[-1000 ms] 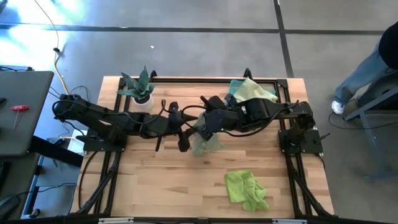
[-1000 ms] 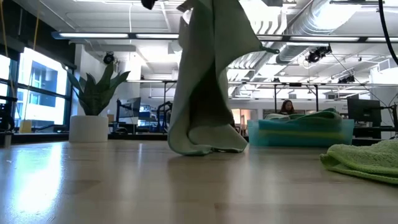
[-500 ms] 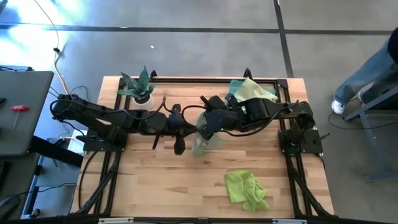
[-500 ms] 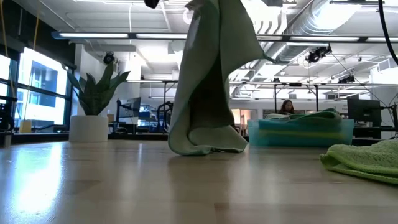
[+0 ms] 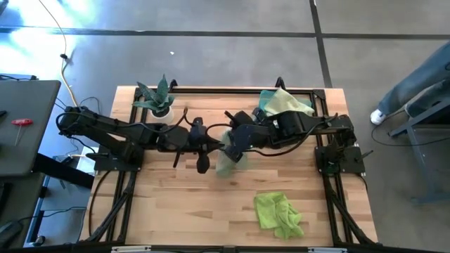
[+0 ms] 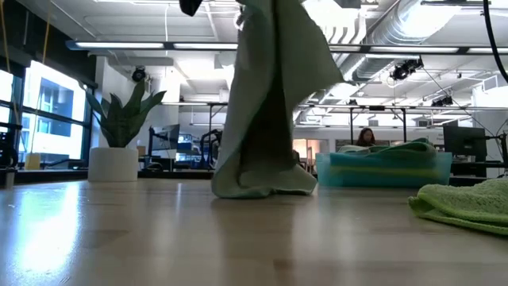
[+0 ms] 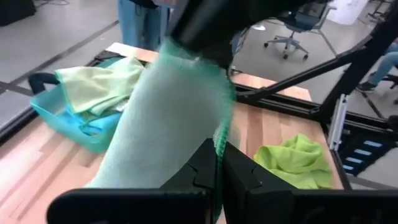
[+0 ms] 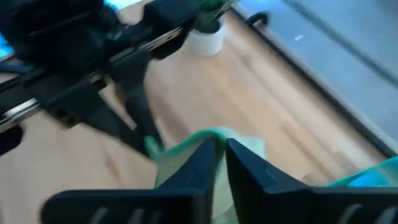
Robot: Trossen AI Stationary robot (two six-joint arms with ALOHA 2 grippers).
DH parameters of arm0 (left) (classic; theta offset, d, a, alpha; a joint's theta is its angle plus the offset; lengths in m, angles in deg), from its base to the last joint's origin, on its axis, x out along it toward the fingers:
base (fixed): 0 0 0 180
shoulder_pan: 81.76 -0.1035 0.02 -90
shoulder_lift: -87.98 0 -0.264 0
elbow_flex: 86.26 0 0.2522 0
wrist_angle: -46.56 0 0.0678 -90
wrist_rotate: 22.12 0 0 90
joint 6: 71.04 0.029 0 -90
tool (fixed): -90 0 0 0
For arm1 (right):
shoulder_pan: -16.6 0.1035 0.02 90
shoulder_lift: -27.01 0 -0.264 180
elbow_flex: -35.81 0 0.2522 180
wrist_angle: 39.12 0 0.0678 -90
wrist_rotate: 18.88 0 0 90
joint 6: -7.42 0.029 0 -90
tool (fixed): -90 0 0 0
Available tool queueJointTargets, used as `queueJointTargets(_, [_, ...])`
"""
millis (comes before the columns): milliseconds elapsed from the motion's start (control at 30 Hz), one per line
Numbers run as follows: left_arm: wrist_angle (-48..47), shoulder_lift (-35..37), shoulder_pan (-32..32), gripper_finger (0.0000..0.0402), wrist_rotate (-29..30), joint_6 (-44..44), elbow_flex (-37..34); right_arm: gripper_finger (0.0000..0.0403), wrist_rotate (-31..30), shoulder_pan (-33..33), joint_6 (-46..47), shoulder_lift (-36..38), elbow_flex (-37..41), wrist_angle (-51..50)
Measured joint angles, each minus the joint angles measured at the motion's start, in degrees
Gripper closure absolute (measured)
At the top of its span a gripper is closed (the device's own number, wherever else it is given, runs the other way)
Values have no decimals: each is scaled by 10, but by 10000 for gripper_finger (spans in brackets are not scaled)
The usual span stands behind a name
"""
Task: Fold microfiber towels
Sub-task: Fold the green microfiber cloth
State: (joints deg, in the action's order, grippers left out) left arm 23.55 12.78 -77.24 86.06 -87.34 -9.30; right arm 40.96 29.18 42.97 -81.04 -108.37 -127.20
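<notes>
A pale sage green microfiber towel (image 6: 266,103) hangs over the middle of the table, its lower end (image 6: 262,189) crumpled on the wood. My right gripper (image 5: 232,143) is shut on its top, reaching in from the table's right. My left gripper (image 7: 219,146), reaching in from the left, is shut on the towel's hanging edge just below. A lime green towel (image 5: 278,213) lies bunched near the front right. More towels (image 5: 285,103) lie piled in a teal bin (image 7: 59,118) at the back right. My left gripper pinches a hanging side edge of the towel (image 7: 218,132) between its two fingers, coming nearly level from the table's left. The cloth above it runs up to the other gripper. My right gripper pinches the towel's top edge (image 8: 199,135) between its two fingers, slanting down from the table's right. The towel hangs below it, with its lower end resting on the table.
A spiky green plant in a white pot (image 5: 159,100) stands at the back left. Bare wood lies in front of the hanging towel and to the left. A person's legs (image 5: 415,81) show beyond the table's right side.
My left gripper has shut on the hanging towel's edge and turned a little. The towel's lower end has shifted slightly toward the left while staying on the table. My right gripper has kept its place at the top.
</notes>
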Motion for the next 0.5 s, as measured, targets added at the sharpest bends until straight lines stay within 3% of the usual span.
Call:
queueJointTargets(167, [0,6,0,401,-29,-30,0,297,100,-10,5,-1,-19,-33])
queueJointTargets(300, [-21,12,0,401,-29,-45,0,245,134,-1,-10,1,-47,-83])
queueJointTargets(367, [-36,13,-1,401,-26,-47,0,229,115,26,-29,6,-40,-95])
queueJointTargets(500, [-42,23,-10,401,-30,-48,0,219,-2,89,-9,6,0,-95])
